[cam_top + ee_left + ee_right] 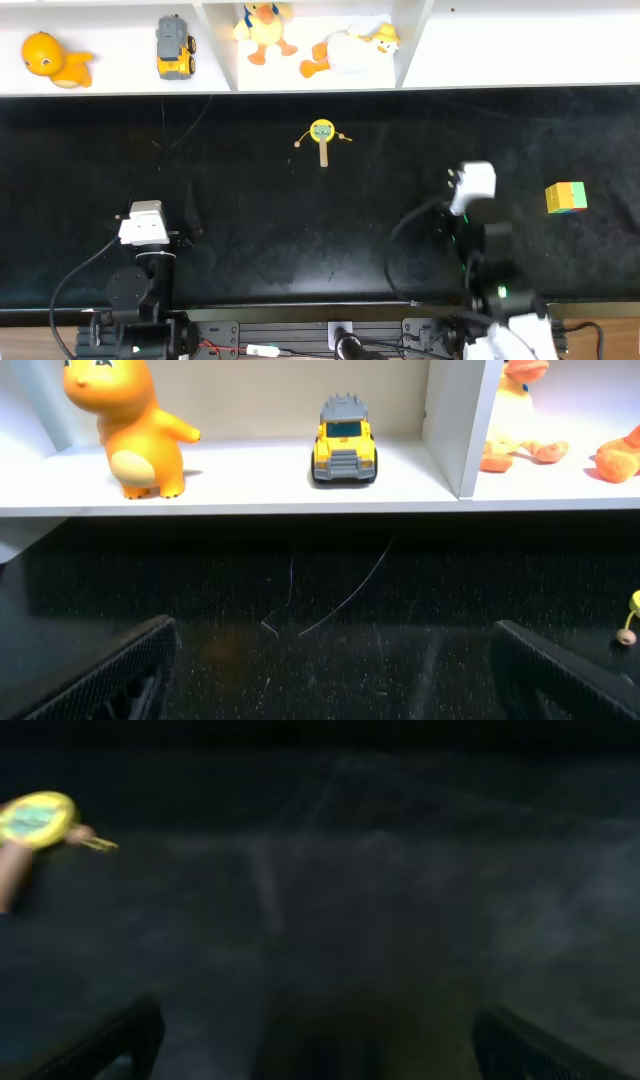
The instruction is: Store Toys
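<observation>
A yellow rattle drum on a wooden stick (322, 138) lies on the black table, just below the shelf's middle; the right wrist view catches it (35, 820) at its edge. A multicoloured cube (565, 197) sits at the right of the table. On the white shelf stand an orange figure (55, 58) (130, 425), a yellow truck (175, 47) (344, 442), a plush duck (264, 28) and a white plush duck (350, 50). My left gripper (330, 665) is open, well above bare table facing the shelf. My right gripper (315, 1040) is open over bare table.
The white shelf (500, 50) runs along the far edge, split by upright dividers (455, 420); its rightmost bay holds nothing. Black cables trail from both arms near the table's front edge. Faint scratches mark the table surface (330, 600).
</observation>
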Motion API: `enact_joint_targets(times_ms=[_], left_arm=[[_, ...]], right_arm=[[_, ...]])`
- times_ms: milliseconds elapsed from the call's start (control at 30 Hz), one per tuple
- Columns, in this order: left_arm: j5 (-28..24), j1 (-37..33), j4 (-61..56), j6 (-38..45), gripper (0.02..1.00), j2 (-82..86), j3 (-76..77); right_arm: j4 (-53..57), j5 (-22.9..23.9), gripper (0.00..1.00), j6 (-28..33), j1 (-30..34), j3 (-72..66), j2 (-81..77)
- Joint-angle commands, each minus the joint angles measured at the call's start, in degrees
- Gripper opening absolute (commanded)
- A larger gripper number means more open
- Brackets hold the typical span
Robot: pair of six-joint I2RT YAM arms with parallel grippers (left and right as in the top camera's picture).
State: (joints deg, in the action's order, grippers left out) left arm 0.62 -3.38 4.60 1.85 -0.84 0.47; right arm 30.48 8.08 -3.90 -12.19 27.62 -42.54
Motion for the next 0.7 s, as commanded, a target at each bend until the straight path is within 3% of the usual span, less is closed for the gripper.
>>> enact_joint_targets(times_ms=[33, 133, 300, 500, 700], left_arm=[[-0.96, 0.13, 0.26, -0.37, 0.998, 0.66, 0.0], [-0.96, 0.13, 0.24, -0.35, 0.998, 0.68, 0.0], [-0.96, 0.13, 0.24, -0.35, 0.998, 0.66, 0.0], [-0.96, 0.13, 0.24, -0.35, 0.998, 0.66, 0.0], [-0.96, 0.13, 0.24, -0.35, 0.998, 0.68, 0.0]], right_arm=[[6.75, 9.42, 0.996, -17.9, -11.34, 14.32, -14.53], [7.98, 16.04, 0.996, -25.75, -20.39, 21.24, -25.83], [4.52, 16.46, 0.996, -31.58, -28.52, 29.62, -41.64], [3.58, 16.57, 0.998, -38.18, -30.71, 40.22, -57.35], [4.22, 15.19, 0.996, -38.58, -30.53, 47.87, -66.79]])
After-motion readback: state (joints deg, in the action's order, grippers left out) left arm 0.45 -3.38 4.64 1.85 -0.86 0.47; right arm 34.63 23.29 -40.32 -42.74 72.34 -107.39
